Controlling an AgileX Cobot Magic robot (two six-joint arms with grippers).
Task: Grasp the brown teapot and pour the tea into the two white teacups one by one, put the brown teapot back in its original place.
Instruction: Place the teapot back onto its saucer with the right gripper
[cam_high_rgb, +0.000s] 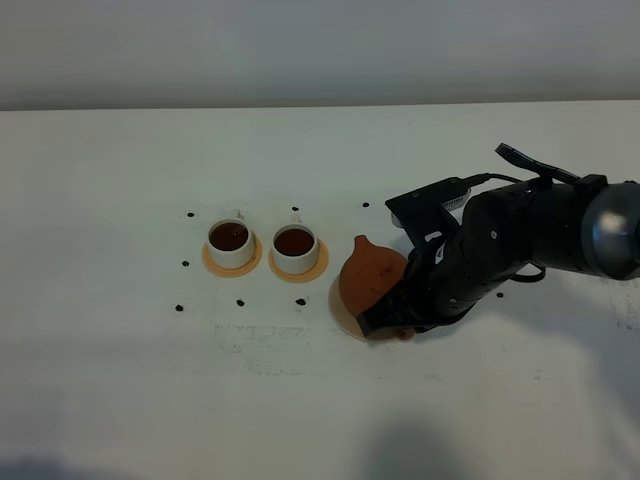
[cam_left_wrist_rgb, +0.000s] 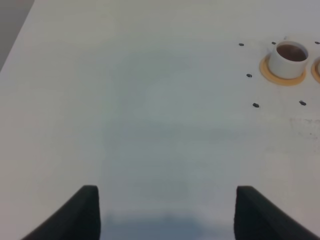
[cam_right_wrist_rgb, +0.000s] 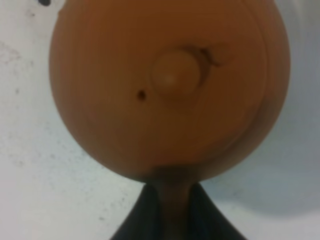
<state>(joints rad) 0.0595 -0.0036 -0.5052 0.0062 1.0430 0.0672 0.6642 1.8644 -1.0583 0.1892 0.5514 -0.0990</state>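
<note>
nearest the camera the table (cam_high_rgb: 120, 400) carries nothing of the task. the left gripper (cam_left_wrist_rgb: 167, 212) hangs over bare table with its jaws wide and nothing between them. further in, the right gripper (cam_right_wrist_rgb: 172, 207) is closed on the handle of the teapot (cam_high_rgb: 372, 280), which sits low over the large beige coaster (cam_high_rgb: 340, 312); whether its base is fully resting there cannot be told, since the arm covers that side. beyond and to the left stand the two cups, near cup (cam_high_rgb: 295, 248) and far cup (cam_high_rgb: 230, 242), each on a small orange coaster and each showing dark tea. judgement: both pours are done; what is left is to release the teapot and clear the arm.
</note>
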